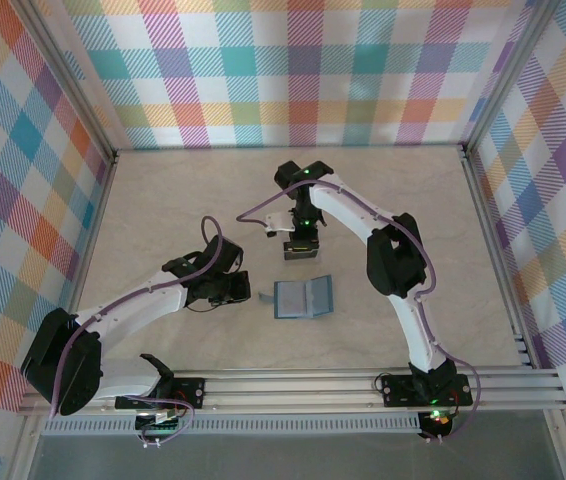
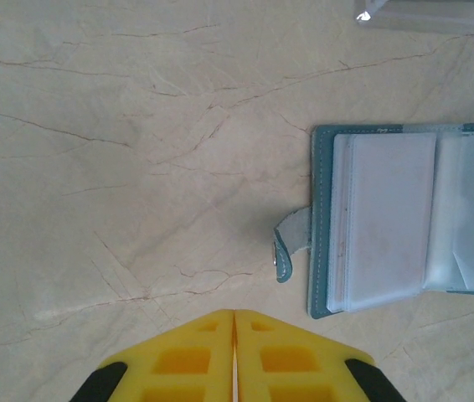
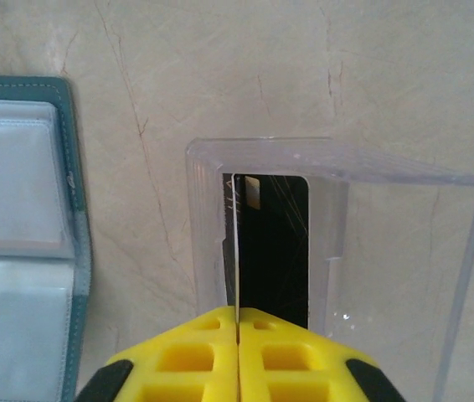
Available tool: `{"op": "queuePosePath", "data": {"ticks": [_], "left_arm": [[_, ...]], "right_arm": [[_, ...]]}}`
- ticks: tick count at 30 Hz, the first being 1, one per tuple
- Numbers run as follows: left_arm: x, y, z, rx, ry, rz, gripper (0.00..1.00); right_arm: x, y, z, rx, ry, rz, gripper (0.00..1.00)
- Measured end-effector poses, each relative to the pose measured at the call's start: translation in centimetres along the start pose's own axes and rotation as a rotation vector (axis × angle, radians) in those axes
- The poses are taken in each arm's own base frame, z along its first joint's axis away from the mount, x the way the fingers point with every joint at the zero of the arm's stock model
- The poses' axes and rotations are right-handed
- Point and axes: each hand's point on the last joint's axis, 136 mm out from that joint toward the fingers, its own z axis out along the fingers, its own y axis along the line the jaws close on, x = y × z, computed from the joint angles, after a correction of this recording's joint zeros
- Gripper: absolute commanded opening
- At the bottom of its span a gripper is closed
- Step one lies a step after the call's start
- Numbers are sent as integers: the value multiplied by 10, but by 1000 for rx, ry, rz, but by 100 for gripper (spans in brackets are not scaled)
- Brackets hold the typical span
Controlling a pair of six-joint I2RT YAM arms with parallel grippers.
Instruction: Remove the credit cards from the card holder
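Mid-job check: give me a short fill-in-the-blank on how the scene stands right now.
1. The card holder lies ___ on the table.
2. Inside the clear box sits a dark ___.
3. The left tool and the right tool are both ___.
4. In the right wrist view, the clear box is ___ of the card holder.
Missing: open; card; shut; right.

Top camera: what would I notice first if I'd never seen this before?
The teal card holder lies open in the middle of the table, its clear pockets showing. Just beyond it, the right tool pinches a dark credit card inside a clear plastic box. The left tool sits shut near the holder's grey tab.
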Motion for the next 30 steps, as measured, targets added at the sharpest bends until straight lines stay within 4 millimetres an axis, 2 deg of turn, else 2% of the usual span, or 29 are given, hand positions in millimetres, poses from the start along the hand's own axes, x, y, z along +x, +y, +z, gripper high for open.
{"op": "queuePosePath", "data": {"ticks": [2,5,9,13,24,30], "left_arm": [[0,0,0,1,2,0,8],[0,0,0,1,2,0,9],[0,0,0,1,2,0,9],[0,0,0,2,2,-1,9],[1,-2,0,10,6,-1,9],[2,-2,2,13,17,-1,9]], "right_arm": [[-2,-2,0,7,-9,0,7],[-5,-7,0,28,-21,-5,7],[-5,-9,0,38,-18,-10,23],[-4,-18,0,80,-11,-8,32],[1,-32,-5,219,-13,-7,37],[3,-34,1,258,-24,5,40]]}}
